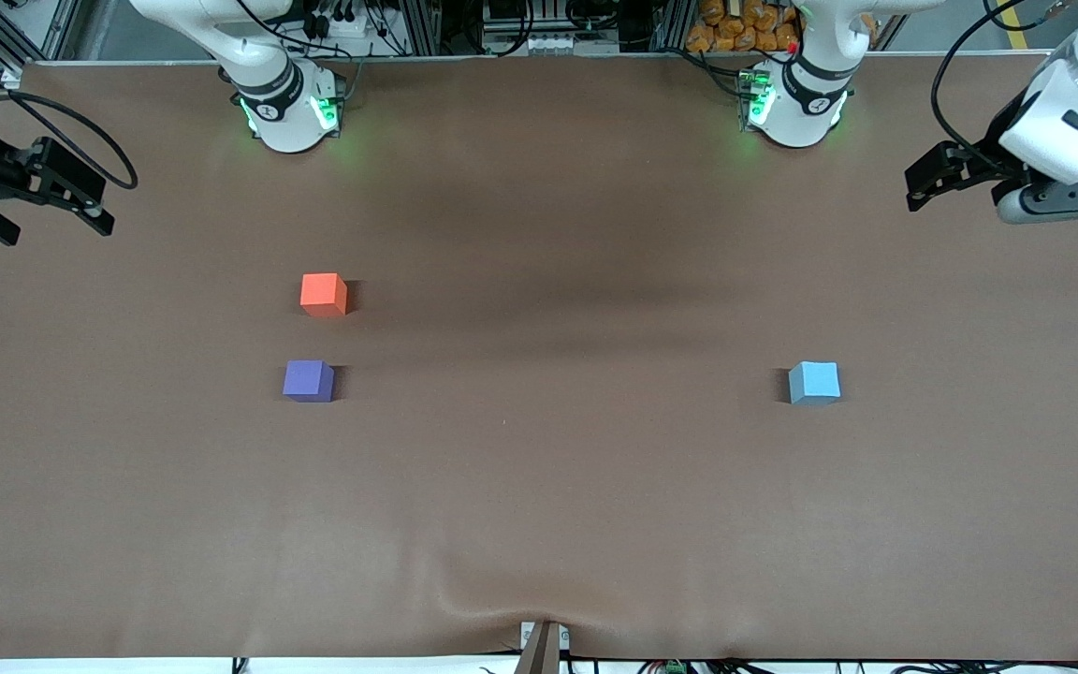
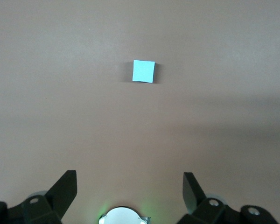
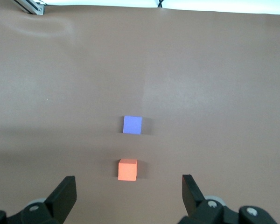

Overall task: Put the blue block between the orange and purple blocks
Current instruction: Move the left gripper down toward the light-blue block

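**Both grippers wide open and empty, nothing picked up yet**

Your left gripper (image 1: 918, 192) and right gripper (image 1: 43, 201) wait high at the table's ends. The blue block (image 1: 814, 383) sits well apart from the orange block (image 1: 324, 294) and purple block (image 1: 308, 380); their narrow gap risks knocking either aside.

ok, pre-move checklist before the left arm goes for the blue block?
1. Blue block free on the table, nothing touching it: ok.
2. Left gripper open and empty, up over the table's edge at the left arm's end: ok.
3. Right gripper open and empty, waiting at the right arm's end: ok.
4. Orange block and purple block apart, purple nearer the front camera: ok.
5. Gap between them wide enough for the blue block: cannot tell, looks tight.
6. Table between blue block and the pair bare: ok.
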### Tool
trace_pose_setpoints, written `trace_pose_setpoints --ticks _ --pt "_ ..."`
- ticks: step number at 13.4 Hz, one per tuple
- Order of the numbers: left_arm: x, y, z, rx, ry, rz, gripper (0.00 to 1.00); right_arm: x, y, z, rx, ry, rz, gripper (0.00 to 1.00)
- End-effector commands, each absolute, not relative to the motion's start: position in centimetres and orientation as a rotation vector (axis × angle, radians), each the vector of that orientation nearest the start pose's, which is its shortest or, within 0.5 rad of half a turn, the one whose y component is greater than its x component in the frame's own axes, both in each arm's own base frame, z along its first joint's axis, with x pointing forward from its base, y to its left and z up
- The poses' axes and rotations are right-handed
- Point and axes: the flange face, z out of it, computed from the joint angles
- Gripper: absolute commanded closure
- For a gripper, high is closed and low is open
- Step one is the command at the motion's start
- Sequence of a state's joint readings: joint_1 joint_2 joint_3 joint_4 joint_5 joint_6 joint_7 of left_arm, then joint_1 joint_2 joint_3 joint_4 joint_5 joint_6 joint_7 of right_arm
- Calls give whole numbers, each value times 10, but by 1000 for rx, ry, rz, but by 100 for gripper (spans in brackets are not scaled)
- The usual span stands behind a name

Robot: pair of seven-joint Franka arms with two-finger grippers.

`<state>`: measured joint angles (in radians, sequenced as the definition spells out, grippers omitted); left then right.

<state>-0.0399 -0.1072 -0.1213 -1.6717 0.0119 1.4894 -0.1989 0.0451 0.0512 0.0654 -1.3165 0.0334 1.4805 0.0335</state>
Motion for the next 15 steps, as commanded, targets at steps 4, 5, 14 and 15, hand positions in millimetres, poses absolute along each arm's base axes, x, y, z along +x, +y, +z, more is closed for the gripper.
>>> trace_pose_setpoints --ticks 4,5,14,15 --pt "490 -80 599 -3110 -57 96 0 568 59 708 -3084 -125 -255 0" --pt "490 -79 593 -3109 -59 76 0 572 59 705 -3081 -124 -269 0" --pt "517 -63 452 -3128 -93 -106 0 607 56 687 -3056 -102 -411 0" --pt "521 -63 438 -3131 -95 -103 0 610 56 687 -3052 -99 -439 0"
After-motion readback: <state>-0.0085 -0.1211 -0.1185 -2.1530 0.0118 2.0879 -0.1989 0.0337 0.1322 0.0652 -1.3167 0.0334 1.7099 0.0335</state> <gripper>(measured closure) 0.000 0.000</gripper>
